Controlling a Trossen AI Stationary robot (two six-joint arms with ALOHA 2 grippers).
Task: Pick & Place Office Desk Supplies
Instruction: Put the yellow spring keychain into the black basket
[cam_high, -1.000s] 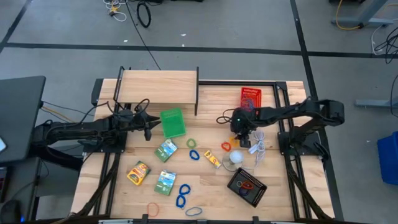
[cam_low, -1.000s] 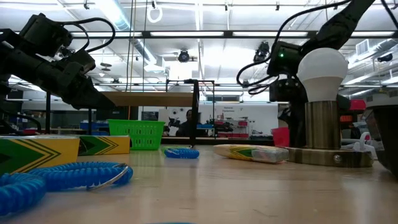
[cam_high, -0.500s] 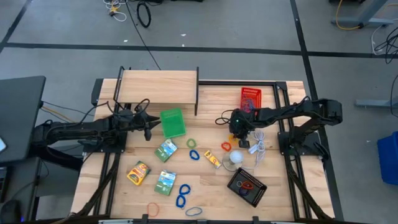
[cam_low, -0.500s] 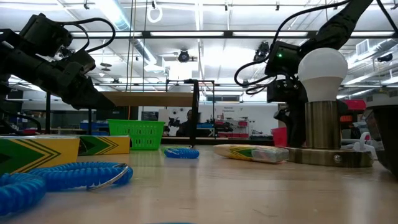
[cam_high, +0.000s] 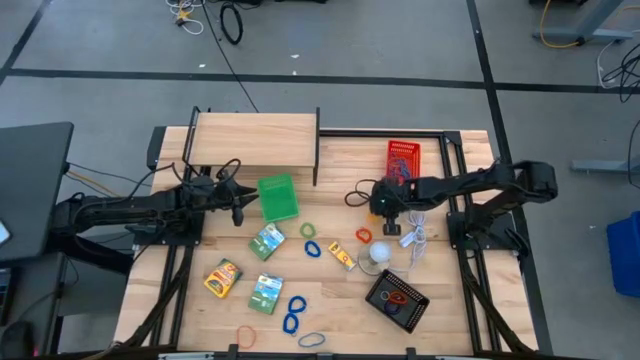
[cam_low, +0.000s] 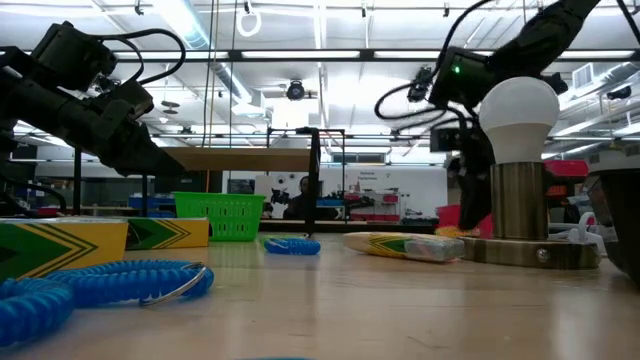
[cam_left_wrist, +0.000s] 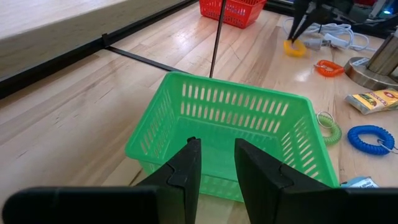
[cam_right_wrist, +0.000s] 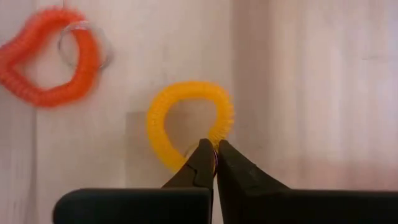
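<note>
1. Since 1 s ago our right gripper (cam_right_wrist: 212, 163) has shifted a little toward the table's middle and risen in the low view; the left arm has not moved.
2. Right fingers (cam_right_wrist: 200, 163) are pinched nearly together on the coil of the yellow loop (cam_right_wrist: 186, 122), holding it by 1 edge. In the left wrist view the loop (cam_left_wrist: 295, 48) hangs from the fingertips just above the wood, so we judge it freshly lifted.
3. To do this step well, we should keep the pinch firm, raise the loop clear before travelling, and move smoothly, since a grip on 1 edge lets it swing or slip.
4. Just beside the catch lies the orange loop (cam_right_wrist: 45, 60), not touching it. The white cord (cam_high: 415, 232) and the lamp (cam_high: 379, 254) sit near the right gripper (cam_high: 385, 212); we must not snag them.
5. Possible targets are the red basket (cam_high: 403, 158), the black basket (cam_high: 396, 299) and the green basket (cam_left_wrist: 230, 130); we cannot tell which is meant.
6. Our left gripper (cam_left_wrist: 216, 163) waits at the green basket's rim, fingers narrowly parted and holding nothing.
7. Packets (cam_high: 266, 241) and blue loops (cam_high: 293, 311) remain on the table (cam_high: 350, 320).
</note>
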